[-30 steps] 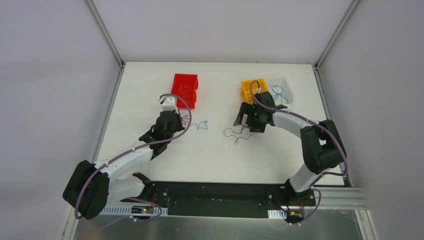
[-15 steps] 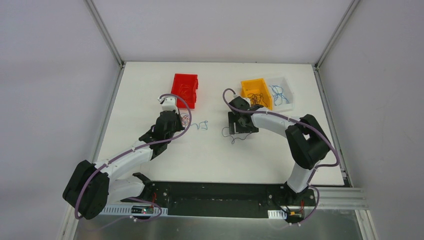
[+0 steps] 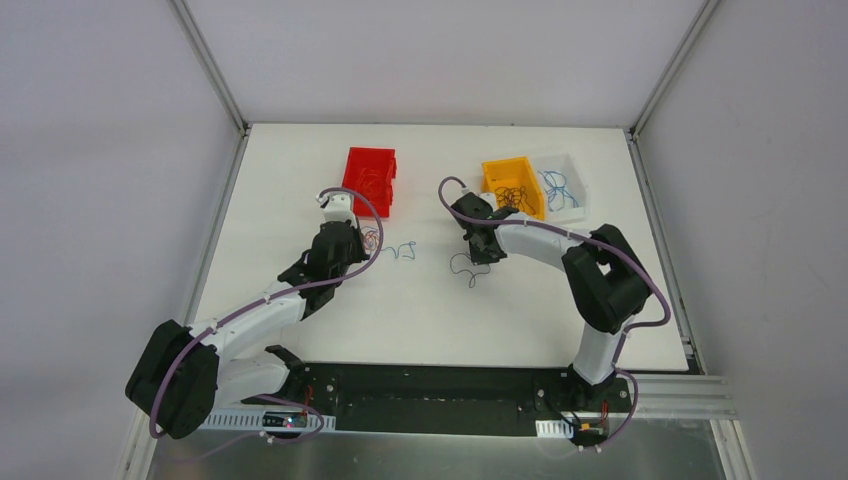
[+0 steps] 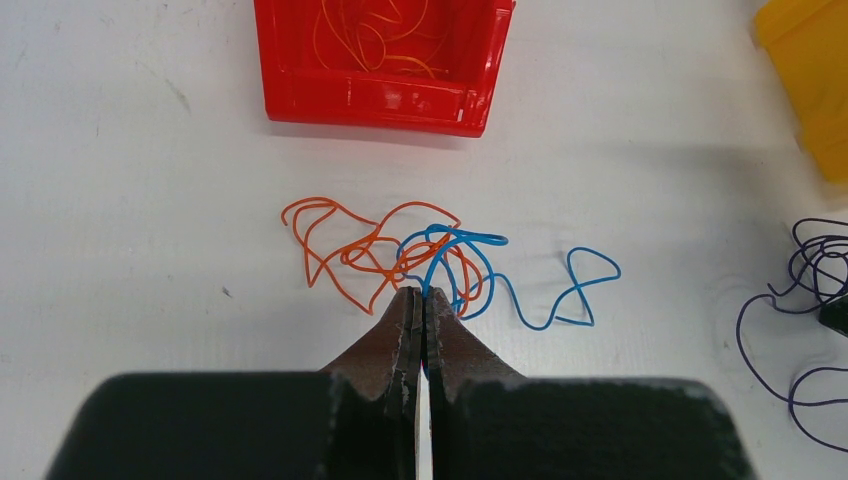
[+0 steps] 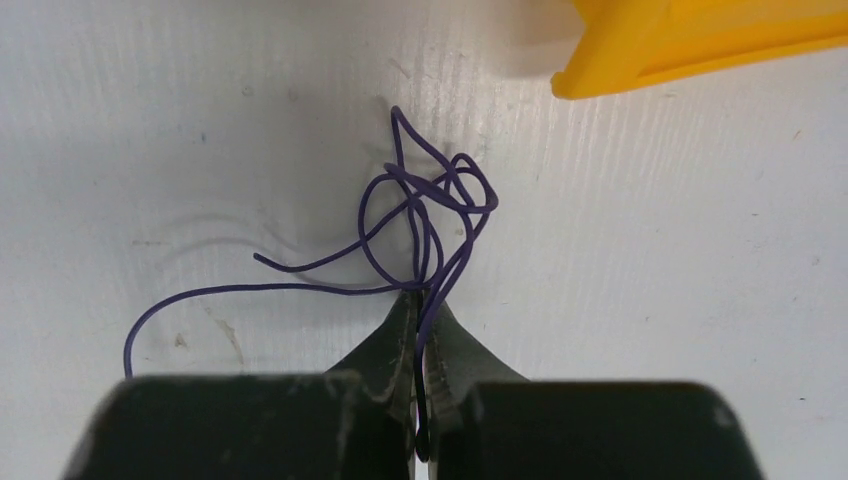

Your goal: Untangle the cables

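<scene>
Our left gripper is pinched closed on the orange and blue knot, which lies mid-frame below the red bin. Our right gripper is clamped on the dark wire, mid-frame under the yellow bin. We'd pin the knot firmly and lift the dark wire slowly, so its trailing tail doesn't snag.

Top camera overhead, far; wrist cameras close, downward; table shared.
</scene>
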Action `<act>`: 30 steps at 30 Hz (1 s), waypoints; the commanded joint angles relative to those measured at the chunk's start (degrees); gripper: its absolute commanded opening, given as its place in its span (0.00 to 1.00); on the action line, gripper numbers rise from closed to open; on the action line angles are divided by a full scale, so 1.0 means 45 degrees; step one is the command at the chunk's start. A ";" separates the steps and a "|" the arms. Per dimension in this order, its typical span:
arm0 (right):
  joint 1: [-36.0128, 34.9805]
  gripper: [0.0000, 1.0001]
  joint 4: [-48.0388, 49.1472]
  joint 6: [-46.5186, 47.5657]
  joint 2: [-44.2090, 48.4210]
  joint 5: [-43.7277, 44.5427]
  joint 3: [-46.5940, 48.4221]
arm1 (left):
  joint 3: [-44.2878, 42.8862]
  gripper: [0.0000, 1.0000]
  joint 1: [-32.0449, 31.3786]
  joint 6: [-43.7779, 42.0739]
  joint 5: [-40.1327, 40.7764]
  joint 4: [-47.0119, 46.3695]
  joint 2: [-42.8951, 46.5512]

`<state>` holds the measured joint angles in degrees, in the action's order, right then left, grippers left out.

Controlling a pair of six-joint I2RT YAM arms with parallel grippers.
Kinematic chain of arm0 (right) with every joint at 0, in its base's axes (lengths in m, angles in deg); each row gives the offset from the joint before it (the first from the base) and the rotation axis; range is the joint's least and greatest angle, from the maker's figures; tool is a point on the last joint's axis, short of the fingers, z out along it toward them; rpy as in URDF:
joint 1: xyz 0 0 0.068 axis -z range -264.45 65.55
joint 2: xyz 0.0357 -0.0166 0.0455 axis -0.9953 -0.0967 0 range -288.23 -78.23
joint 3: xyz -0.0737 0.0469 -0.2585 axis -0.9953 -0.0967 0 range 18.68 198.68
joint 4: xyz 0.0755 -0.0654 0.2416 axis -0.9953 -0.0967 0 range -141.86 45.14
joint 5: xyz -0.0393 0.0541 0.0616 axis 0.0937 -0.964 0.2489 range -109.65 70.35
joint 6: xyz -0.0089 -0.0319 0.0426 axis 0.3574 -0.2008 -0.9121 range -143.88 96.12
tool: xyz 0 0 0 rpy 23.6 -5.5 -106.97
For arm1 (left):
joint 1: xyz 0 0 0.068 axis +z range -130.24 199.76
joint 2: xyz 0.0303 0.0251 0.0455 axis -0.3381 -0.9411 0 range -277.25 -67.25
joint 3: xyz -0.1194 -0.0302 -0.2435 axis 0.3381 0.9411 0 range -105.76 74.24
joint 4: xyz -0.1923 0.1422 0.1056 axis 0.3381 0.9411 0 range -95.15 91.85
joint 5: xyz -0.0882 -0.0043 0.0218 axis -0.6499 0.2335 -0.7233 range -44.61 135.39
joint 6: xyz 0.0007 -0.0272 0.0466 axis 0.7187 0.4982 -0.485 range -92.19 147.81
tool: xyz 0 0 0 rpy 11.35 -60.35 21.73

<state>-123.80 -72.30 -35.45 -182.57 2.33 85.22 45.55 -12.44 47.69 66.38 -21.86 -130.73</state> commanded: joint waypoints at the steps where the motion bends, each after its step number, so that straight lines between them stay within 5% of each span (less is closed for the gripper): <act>1: 0.0043 0.00 -0.0137 -0.0160 0.0624 0.0403 0.0226 | -0.0402 0.00 -0.0015 -0.0316 -0.0095 -0.0065 0.0149; 16: 0.2244 0.00 -0.1723 0.0307 0.2839 -0.0354 0.3438 | -0.0384 0.00 -0.0023 -0.0285 -0.0178 -0.0061 0.0171; 25: 0.3600 0.00 -0.1079 0.1230 0.0511 0.6008 0.6173 | -0.0405 0.00 -0.0012 -0.0290 -0.0199 -0.0067 0.0133; 30: 0.3588 0.00 -0.0193 0.2098 -0.1048 0.7002 0.6811 | -0.0402 0.00 -0.0016 -0.0335 -0.0173 -0.0072 0.0140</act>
<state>-107.19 -75.93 -30.36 -182.61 24.64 113.00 45.55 -12.44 47.69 66.34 -21.86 -130.73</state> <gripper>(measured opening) 0.012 0.010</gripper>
